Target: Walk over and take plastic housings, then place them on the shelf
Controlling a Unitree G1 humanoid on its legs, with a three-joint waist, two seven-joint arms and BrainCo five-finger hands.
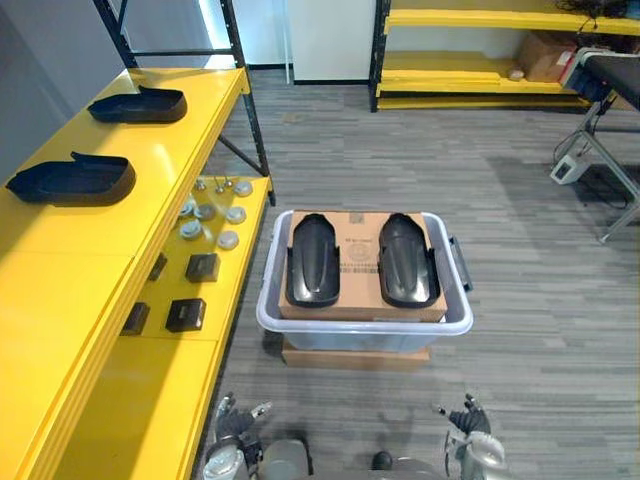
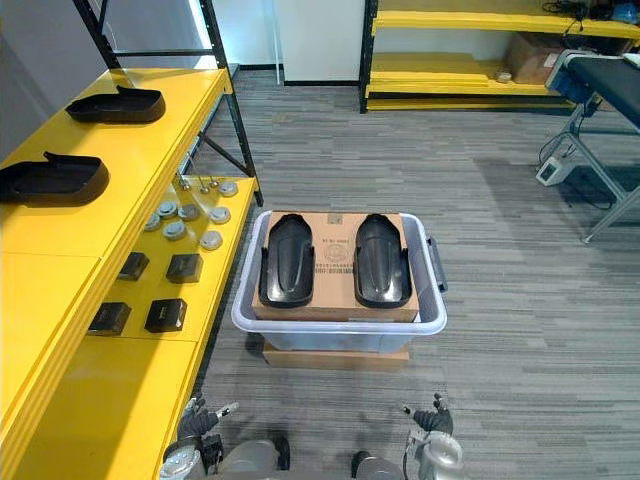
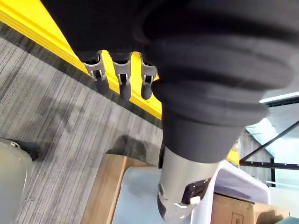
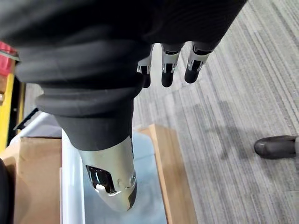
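Left eye view: two black plastic housings (image 1: 313, 260) were raised on a brown cardboard box (image 1: 358, 290), presumably for easy reach. Empty, the left hand (image 1: 236, 424) and right hand (image 1: 468, 420) were held loosely spread.

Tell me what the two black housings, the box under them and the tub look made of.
The left housing and right housing look like black moulded plastic, semi-gloss: soft highlights run along their curves. The box is matte brown cardboard, likely. The tub seems pale translucent plastic, smooth-rimmed.
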